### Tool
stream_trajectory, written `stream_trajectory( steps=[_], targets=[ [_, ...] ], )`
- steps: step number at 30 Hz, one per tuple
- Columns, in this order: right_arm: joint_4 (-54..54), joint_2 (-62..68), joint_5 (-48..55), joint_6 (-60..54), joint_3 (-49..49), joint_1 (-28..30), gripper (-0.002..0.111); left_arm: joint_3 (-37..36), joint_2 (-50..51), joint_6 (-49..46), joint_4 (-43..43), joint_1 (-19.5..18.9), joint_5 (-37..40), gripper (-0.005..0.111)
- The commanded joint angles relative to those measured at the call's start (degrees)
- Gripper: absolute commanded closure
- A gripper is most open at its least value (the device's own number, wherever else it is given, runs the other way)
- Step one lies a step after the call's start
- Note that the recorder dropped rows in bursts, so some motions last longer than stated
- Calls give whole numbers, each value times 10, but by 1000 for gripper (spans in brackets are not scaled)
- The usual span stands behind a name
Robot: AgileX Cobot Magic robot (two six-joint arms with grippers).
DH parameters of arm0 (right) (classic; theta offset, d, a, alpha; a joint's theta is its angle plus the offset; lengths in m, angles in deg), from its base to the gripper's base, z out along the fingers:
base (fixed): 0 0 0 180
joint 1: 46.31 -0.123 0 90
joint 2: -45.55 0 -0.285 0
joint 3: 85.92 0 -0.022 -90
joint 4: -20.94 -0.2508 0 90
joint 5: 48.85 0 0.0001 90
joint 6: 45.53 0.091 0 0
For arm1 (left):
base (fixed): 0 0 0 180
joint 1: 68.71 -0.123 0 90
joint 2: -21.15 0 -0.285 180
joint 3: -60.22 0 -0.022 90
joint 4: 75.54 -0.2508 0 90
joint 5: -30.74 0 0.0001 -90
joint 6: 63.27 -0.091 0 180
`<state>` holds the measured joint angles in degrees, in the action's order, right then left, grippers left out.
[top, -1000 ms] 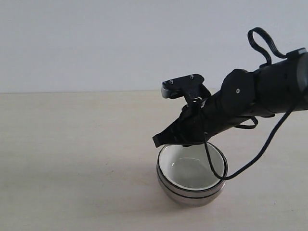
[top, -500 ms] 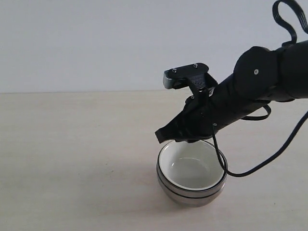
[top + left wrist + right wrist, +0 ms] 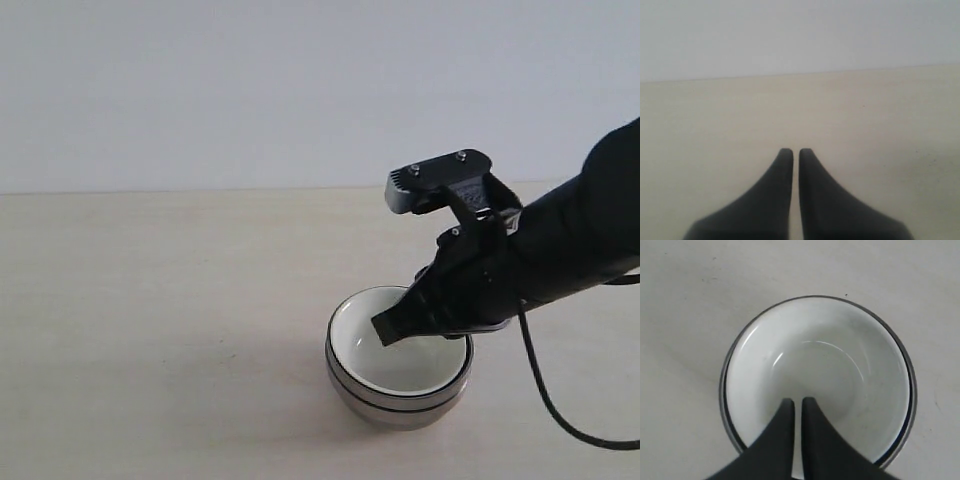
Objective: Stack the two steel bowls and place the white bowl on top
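Note:
The two steel bowls (image 3: 400,405) sit nested on the table, and the white bowl (image 3: 352,345) rests inside them on top. In the right wrist view the white bowl (image 3: 840,365) fills the frame, with a steel rim (image 3: 724,390) showing around it. My right gripper (image 3: 385,332) hovers over the white bowl's opening, shut and holding nothing; its tips (image 3: 797,401) point into the bowl. The left gripper (image 3: 791,151) is shut and empty over bare table, and does not appear in the exterior view.
The light wooden table (image 3: 150,300) stretches around the stack, with a plain pale wall behind. A black cable (image 3: 545,400) hangs from the right arm to the right of the bowls.
My right arm has swung to the right and risen a little, bringing its shut fingertips from the bowl's far left rim to above the bowl's opening. The bowls have not moved.

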<state>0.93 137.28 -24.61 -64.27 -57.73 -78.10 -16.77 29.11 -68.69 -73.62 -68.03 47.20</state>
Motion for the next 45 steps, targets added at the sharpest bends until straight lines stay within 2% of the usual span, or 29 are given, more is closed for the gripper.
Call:
stream_trajectory(
  steps=[1,10,16,20,24,30,33,35,38,40,45],
  targets=[
    [-4,-58,28,-8,4,-23,108,-2,-2,-2,4,-1,-2,103],
    [-4,-36,141,-100,4,-136,108,-2,-2,-2,4,-1,-2,103],
    [-4,62,141,-149,4,-149,108,-2,-2,-2,4,-1,-2,103],
    [0,95,118,-231,3,-175,108,-2,-2,-2,4,-1,-2,103],
    [39,115,105,-240,4,-185,108,-2,-2,-2,4,-1,-2,103],
    [205,161,90,-97,4,-187,108,-2,-2,-2,4,-1,-2,103],
    [261,179,52,-73,4,-208,108,-2,-2,-2,4,-1,-2,103],
    [353,179,42,11,4,-232,108,-2,-2,-2,4,-1,-2,103],
    [617,179,89,268,4,-282,108,-2,-2,-2,4,-1,-2,103],
    [712,179,129,359,4,-302,108,-2,-2,-2,4,-1,-2,103],
    [748,186,131,367,4,-305,108,-2,-2,-2,4,-1,-2,103]
  ],
)
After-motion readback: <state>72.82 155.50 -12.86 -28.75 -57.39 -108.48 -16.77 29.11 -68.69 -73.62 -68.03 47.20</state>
